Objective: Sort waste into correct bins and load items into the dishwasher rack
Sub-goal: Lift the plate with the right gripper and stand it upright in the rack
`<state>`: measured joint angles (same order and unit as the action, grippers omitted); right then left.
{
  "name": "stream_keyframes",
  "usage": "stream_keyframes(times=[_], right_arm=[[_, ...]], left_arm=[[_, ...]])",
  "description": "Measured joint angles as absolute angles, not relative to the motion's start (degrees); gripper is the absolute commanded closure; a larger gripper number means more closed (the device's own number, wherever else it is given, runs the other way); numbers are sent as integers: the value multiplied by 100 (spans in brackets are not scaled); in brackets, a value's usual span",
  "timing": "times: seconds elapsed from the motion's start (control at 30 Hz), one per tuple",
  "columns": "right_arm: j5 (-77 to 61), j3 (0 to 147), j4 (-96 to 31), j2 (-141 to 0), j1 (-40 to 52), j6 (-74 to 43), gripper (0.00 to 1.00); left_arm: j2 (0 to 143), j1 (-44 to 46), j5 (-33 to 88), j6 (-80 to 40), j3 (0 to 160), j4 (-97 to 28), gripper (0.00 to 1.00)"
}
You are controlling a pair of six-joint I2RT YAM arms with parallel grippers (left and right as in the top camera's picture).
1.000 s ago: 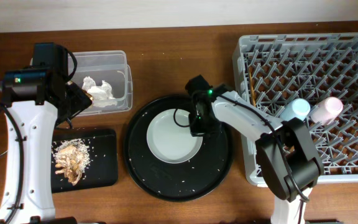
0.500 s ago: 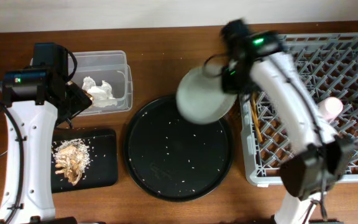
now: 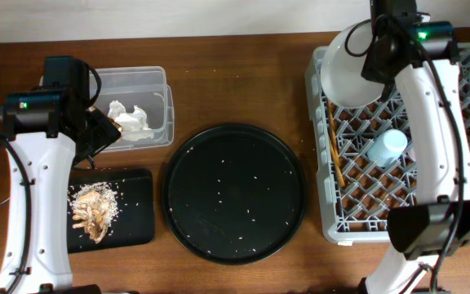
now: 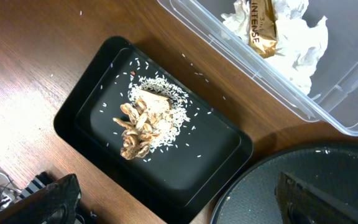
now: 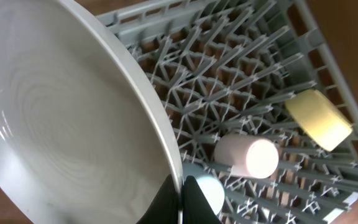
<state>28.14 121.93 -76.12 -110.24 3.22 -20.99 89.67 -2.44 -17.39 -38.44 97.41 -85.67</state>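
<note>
Bringing the pale grey bowl (image 3: 345, 69), rim pinched in the right tool (image 5: 180, 186), off the round black tray (image 3: 235, 196) to above the dishwasher rack (image 3: 365, 196), for loading.

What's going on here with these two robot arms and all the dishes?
The right gripper pinches the rim of a pale grey bowl, tilted over a corner of the dishwasher rack, which already holds a blue cup, a pink cup, a yellow bowl and chopsticks. The left gripper hangs open by the clear tub of tissue and the black tray of food scraps. The round black tray holds no dishes.
</note>
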Motion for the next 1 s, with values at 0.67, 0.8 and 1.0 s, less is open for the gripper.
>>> stream_keyframes(times=[0.67,0.8,1.0], right_arm=[[3610,12151,-7133,-12097,674,-2095,96],[3741,12105,-7131,-12158,777,-2099,92],[3616,12105,-7435,-12156,805,-2091,92]], left_arm=[[8967,-244,-1739,-3844,9741,-8569,0],[8967,-244,-1739,-3844,9741,-8567,1],[8967,-244,-1739,-3844,9741,-8567,0]])
